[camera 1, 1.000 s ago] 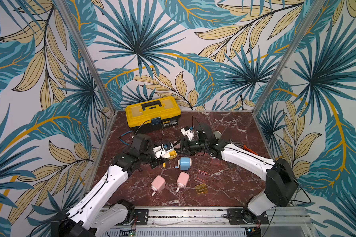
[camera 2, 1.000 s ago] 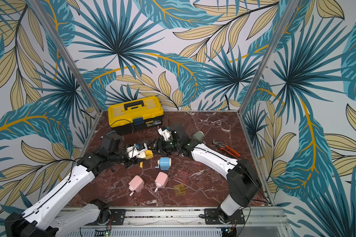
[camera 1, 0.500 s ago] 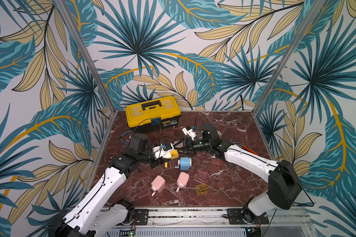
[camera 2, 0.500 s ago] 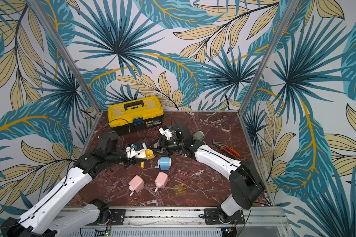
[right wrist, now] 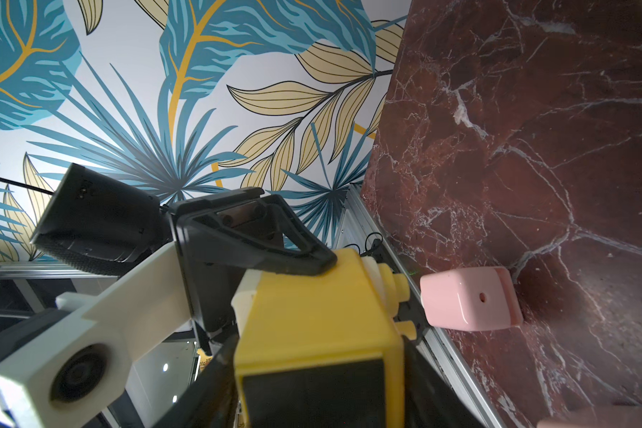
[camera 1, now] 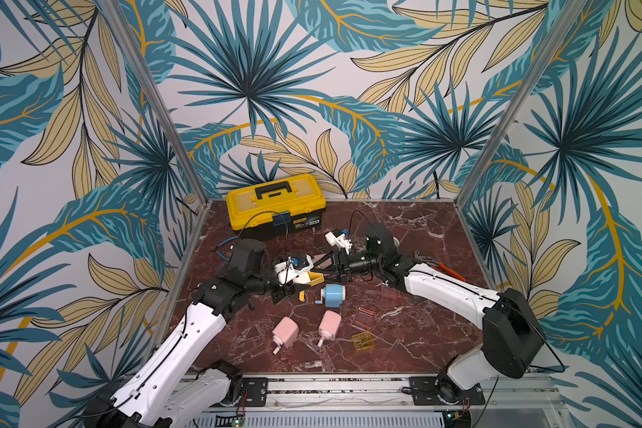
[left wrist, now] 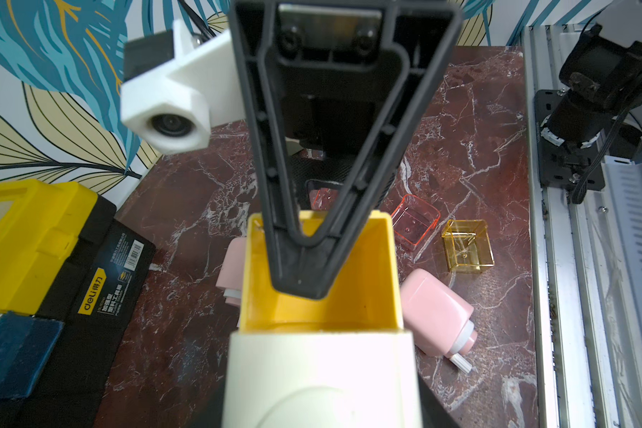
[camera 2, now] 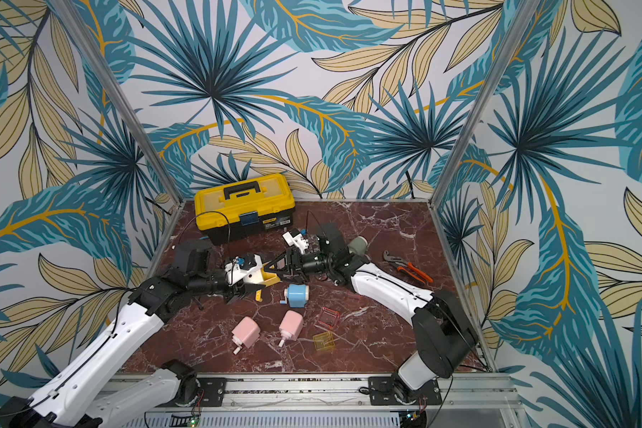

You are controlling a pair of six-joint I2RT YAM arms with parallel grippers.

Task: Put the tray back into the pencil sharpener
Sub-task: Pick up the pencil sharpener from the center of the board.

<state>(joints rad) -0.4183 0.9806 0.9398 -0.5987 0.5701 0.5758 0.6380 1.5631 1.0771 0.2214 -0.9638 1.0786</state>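
My left gripper [camera 1: 296,280] is shut on the cream end of a yellow pencil sharpener [camera 1: 313,278] and holds it above the marble floor, left of centre. Its yellow end, with the open cavity [left wrist: 319,289], points at my right gripper [camera 1: 321,270]. The right jaws stand on either side of that yellow end [right wrist: 312,315], and their black fingers [right wrist: 215,374] are not yet against its sides. A clear yellow tray [camera 1: 363,341] lies on the floor near the front, also in the left wrist view [left wrist: 467,246]. Neither gripper holds a tray.
A blue sharpener [camera 1: 333,295] and two pink sharpeners [camera 1: 285,331] [camera 1: 329,325] lie below the grippers. Two clear pink trays [camera 1: 365,318] [camera 1: 388,291] lie to the right. A yellow toolbox [camera 1: 275,205] stands at the back left. Orange-handled pliers [camera 1: 445,268] lie by the right wall.
The right gripper has edged a little to the right and up. The left arm has shifted slightly and still holds the sharpener.
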